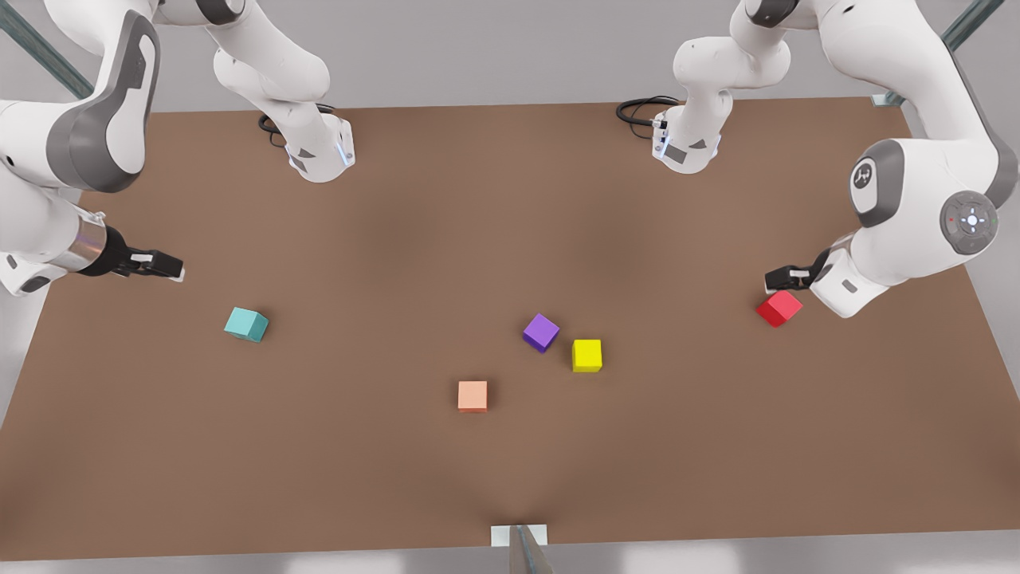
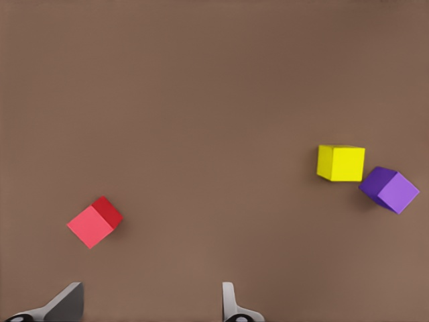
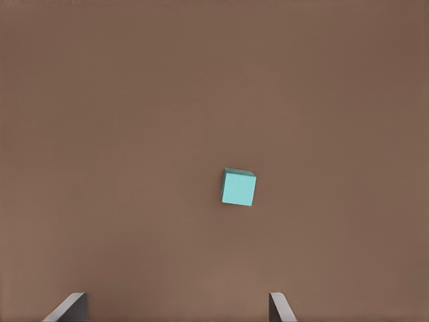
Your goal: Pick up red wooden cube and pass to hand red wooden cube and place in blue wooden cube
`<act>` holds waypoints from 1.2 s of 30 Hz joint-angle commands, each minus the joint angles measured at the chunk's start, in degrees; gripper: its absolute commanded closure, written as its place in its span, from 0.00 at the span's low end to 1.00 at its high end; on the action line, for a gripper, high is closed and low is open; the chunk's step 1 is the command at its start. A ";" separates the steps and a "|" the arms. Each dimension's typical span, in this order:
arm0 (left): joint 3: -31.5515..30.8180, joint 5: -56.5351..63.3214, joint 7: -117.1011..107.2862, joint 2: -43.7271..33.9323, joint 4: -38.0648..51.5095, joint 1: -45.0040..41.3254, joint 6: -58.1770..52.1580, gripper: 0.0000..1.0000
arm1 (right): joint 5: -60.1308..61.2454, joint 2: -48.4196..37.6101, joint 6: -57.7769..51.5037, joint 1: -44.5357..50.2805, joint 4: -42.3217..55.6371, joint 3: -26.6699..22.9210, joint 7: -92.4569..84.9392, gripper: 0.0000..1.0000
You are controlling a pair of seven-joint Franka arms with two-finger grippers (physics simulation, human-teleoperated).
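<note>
Red wooden cube (image 1: 779, 308) sitting on tabletop (image 1: 510, 462), just beside left gripper (image 1: 785, 279), fingers spread, empty. Looks light, rigid, matte; best pinched across opposite flat faces. Right gripper (image 1: 163, 267) waiting near blue wooden cube (image 1: 246, 324), fingers apart.

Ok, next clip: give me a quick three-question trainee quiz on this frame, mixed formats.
1. True or false: the red wooden cube is already held off the table.
2. Which cube lies nearest the right gripper? A) purple cube B) blue wooden cube C) yellow cube
3. Fill in: the left gripper, fingers apart, hovers beside the ___ cube.

Key:
1. False; it rests on the table, ungripped.
2. B.
3. Red; the left wrist view shows it ahead of the open fingers.
</note>
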 commanded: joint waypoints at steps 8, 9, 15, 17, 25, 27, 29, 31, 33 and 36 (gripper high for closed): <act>10.80 -3.44 -4.26 3.46 -18.45 2.02 23.66 0.00 | -0.07 0.34 0.14 0.14 -0.42 0.15 0.62 0.00; 12.12 -4.16 -4.17 4.25 -20.90 1.85 27.36 0.00 | 0.01 0.42 0.14 0.14 -0.60 0.15 0.54 0.00; 17.31 -9.78 -7.78 5.14 -34.18 1.67 43.02 0.00 | 0.19 0.42 -0.30 0.14 -0.77 0.24 -0.17 0.00; 18.89 -9.87 -7.86 5.14 -36.12 1.67 43.55 0.00 | 0.19 0.95 -0.30 0.14 -0.77 0.24 -0.34 0.00; 18.89 -9.87 -7.78 8.30 -37.97 1.15 46.45 0.00 | 0.19 1.21 -0.65 0.14 -0.77 0.24 -0.43 0.00; 18.89 -9.87 -7.78 8.74 -38.23 0.44 46.45 0.00 | 0.45 1.21 -1.26 0.14 -0.77 0.24 -0.52 0.00; 18.89 -9.87 -7.78 10.06 -38.32 0.35 47.50 0.00 | 0.54 1.48 -1.35 0.05 -0.77 0.24 -0.52 0.00; 18.89 -9.87 -7.78 11.11 -38.32 0.35 48.47 0.00 | 0.54 1.65 -1.35 0.05 -0.77 0.24 -0.52 0.00; 18.89 -9.87 -7.78 11.20 -39.28 0.44 48.12 0.00 | 0.54 1.65 -1.35 0.05 -0.77 0.24 -0.52 0.00; 18.89 -9.87 -7.78 11.46 -41.22 0.44 47.94 0.00 | 0.54 1.65 -1.27 -0.04 -0.77 0.15 -0.52 0.00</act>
